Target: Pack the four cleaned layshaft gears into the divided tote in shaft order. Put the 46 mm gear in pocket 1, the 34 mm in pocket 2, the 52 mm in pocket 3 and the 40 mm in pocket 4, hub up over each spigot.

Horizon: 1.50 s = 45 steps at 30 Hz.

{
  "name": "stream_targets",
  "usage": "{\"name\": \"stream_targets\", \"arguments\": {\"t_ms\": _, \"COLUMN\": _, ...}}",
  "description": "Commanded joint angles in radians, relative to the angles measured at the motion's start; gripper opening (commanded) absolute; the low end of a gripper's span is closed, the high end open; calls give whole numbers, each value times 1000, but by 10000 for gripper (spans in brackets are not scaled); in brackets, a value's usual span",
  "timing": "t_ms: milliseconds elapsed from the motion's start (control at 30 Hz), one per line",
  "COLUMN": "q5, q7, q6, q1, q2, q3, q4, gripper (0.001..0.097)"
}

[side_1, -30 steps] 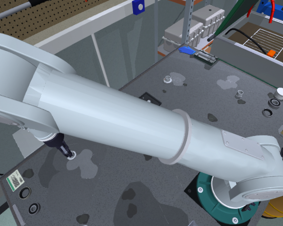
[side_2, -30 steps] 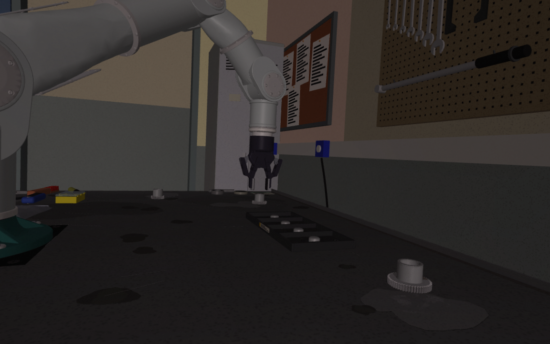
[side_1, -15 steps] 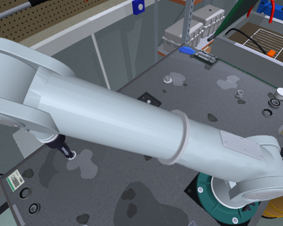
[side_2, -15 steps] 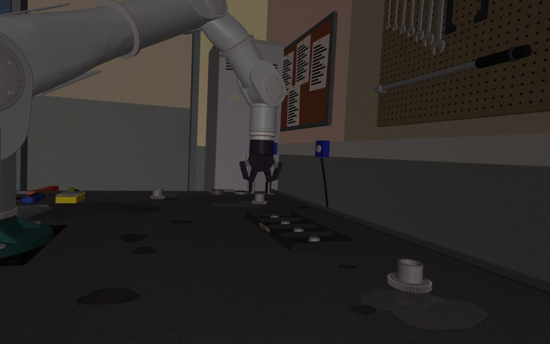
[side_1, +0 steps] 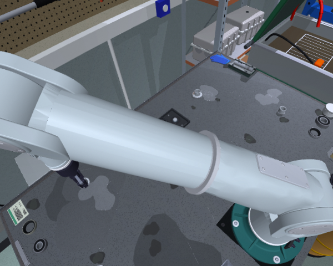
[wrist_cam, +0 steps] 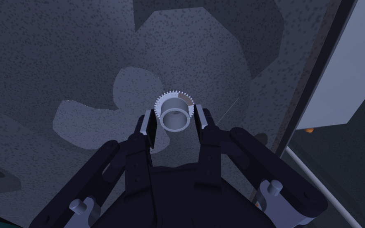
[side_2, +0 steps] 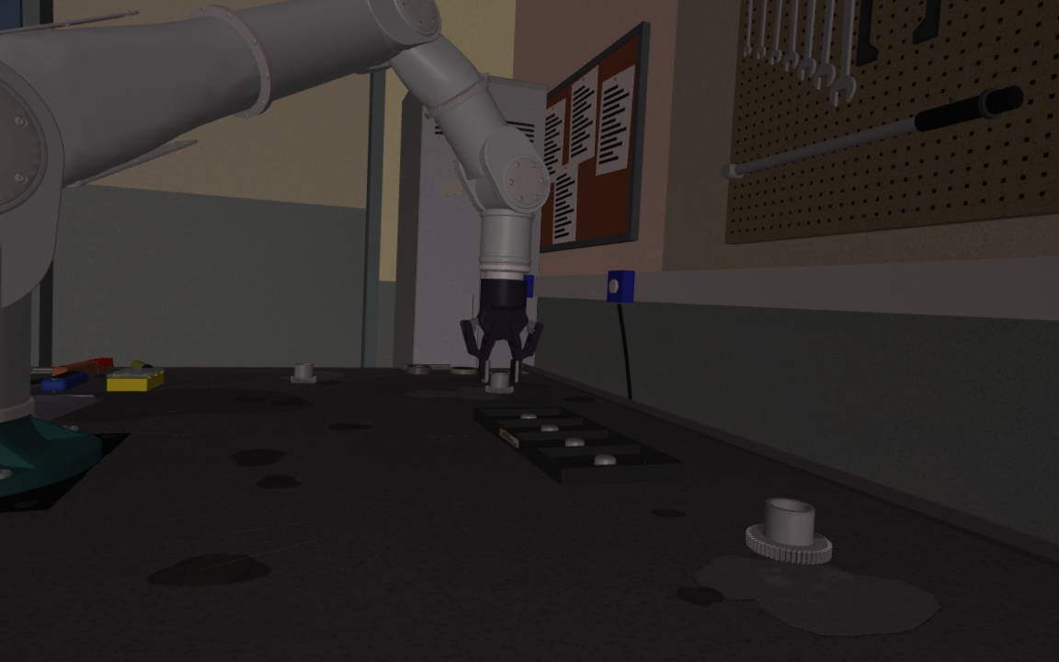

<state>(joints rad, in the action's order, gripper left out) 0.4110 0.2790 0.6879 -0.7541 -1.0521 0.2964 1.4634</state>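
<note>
A pale grey gear [wrist_cam: 174, 112] [side_2: 499, 381] [side_1: 86, 181] sits hub up on a light stain near the bench's back edge, with a brownish patch on its toothed rim. The divided tote [side_2: 575, 443] [side_1: 174, 118], a flat black tray with a spigot in each pocket, lies a little nearer the middle of the bench, mostly hidden by my arm in the side camera. Three other gears stand apart on the bench: one [side_2: 788, 533] [side_1: 197, 93] by a stain, one [side_1: 281, 110], and one [side_2: 302, 374]. My gripper [wrist_cam: 174, 118] [side_2: 499, 372] [side_1: 82, 181] is lowered around the first gear's hub and is open, holding nothing.
Behind the bench runs a grey wall panel with a pegboard [side_2: 928, 115] of tools above it. Bearings [side_1: 322, 121] [side_1: 29, 226] and small tools [side_2: 134, 379] lie near the bench's edges. My arm's green base [side_1: 255, 237] stands at the front of the bench.
</note>
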Motion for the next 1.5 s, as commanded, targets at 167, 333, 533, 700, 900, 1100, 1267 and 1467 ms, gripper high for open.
{"name": "stream_targets", "arguments": {"t_ms": 167, "q5": 0, "q7": 0, "q6": 0, "q1": 0, "q2": 1, "q3": 0, "q4": -1, "gripper": 500}}
{"name": "stream_targets", "arguments": {"t_ms": 333, "q5": 0, "q7": 0, "q6": 0, "q1": 0, "q2": 1, "q3": 0, "q4": 0, "gripper": 500}}
{"name": "stream_targets", "arguments": {"t_ms": 533, "q5": 0, "q7": 0, "q6": 0, "q1": 0, "q2": 1, "q3": 0, "q4": 0, "gripper": 390}}
{"name": "stream_targets", "arguments": {"t_ms": 700, "q5": 0, "q7": 0, "q6": 0, "q1": 0, "q2": 1, "q3": 0, "q4": 0, "gripper": 290}}
{"name": "stream_targets", "arguments": {"t_ms": 900, "q5": 0, "q7": 0, "q6": -1, "q1": 0, "q2": 0, "q3": 0, "q4": 0, "gripper": 170}}
{"name": "stream_targets", "arguments": {"t_ms": 1100, "q5": 0, "q7": 0, "q6": -1, "q1": 0, "q2": 0, "q3": 0, "q4": 0, "gripper": 80}}
{"name": "stream_targets", "arguments": {"t_ms": 1267, "q5": 0, "q7": 0, "q6": -1, "q1": 0, "q2": 0, "q3": 0, "q4": 0, "gripper": 80}}
{"name": "stream_targets", "arguments": {"t_ms": 1467, "q5": -1, "q7": 1, "q6": 2, "q1": 0, "q2": 2, "q3": 1, "q4": -1, "gripper": 80}}
